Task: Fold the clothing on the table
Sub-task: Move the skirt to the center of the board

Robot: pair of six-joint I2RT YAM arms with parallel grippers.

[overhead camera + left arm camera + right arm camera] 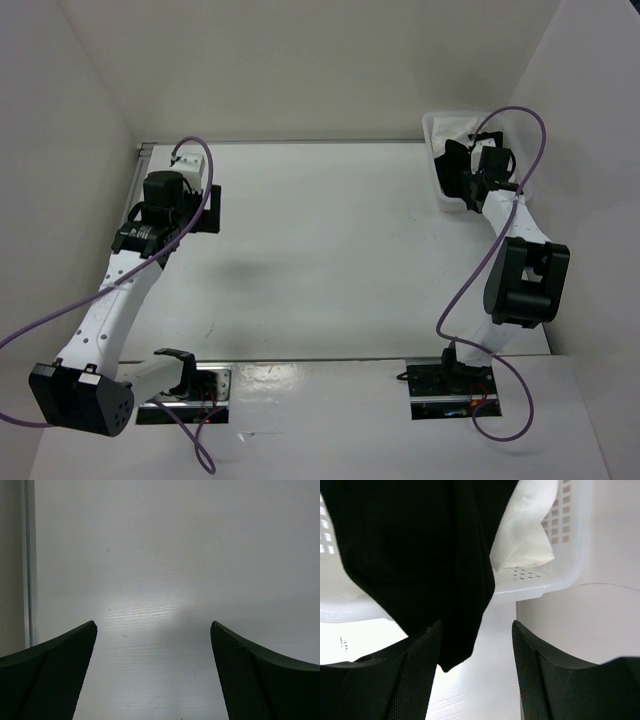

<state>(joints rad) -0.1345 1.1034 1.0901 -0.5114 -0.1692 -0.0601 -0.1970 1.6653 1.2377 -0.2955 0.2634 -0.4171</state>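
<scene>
Top external view gives us the clothing [452, 165] as a dark bunch at the small white bin [437, 125] on the far right corner of the table [330, 240], with the right arm's wrist crowding over it. From the right wrist we see the black fabric [410, 545] far better. Its long axis runs from the top of that picture to the bottom: it is broad up over the bin's [565, 555] rim and narrows to a single corner that points down toward the fingers and the table. We cannot tell whether that corner touches the table. A white cloth [525, 535] lies in the bin just beside the black fabric. The right tool [477, 625] has its jaws apart, the dark corner dropping between them close to one finger, with a bare gap before the other, so nothing is pinched. The left tool [153, 625] is spread wide above bare table at the far left, near the metal rail [29, 555], well apart from the clothing.
</scene>
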